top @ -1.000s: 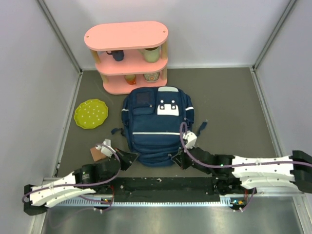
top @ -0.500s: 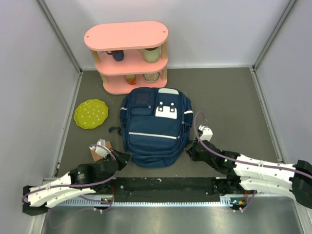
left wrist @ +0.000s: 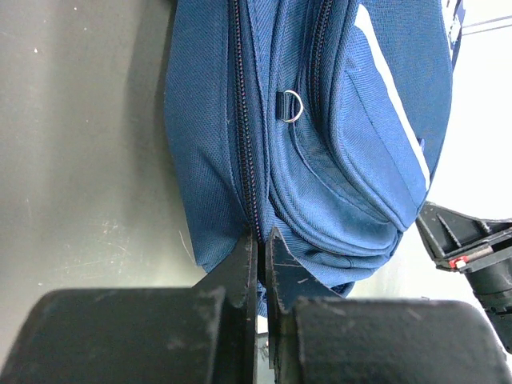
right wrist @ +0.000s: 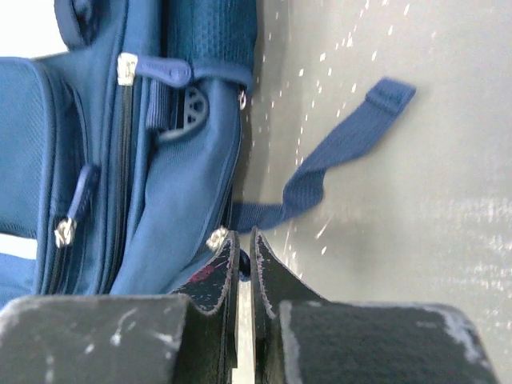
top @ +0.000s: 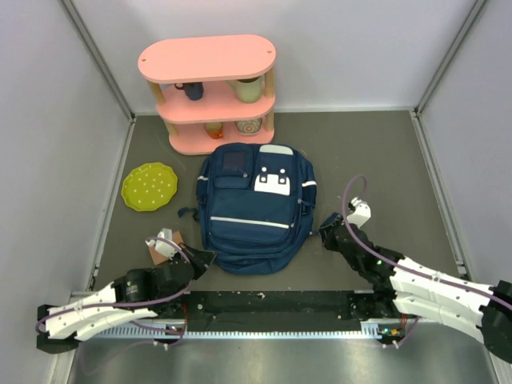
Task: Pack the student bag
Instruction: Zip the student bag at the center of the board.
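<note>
In the middle of the tabletop [top: 384, 160]: the student bag [top: 256, 212], flat, front pockets up, long axis from the arms' side toward the pink shelf [top: 210, 60]. At its near left corner: the left fingers [left wrist: 261, 244], closed, tips touching the zipper line [left wrist: 244, 160]; impossible to tell whether pinching anything. Also closed: the right fingers [right wrist: 242, 240], just beside the right edge of the bag, at the main zipper's pull. Probably better placed for opening the main zipper: the right fingers.

Navy striped student bag [top: 256, 212] lies flat, front pockets up.
</note>
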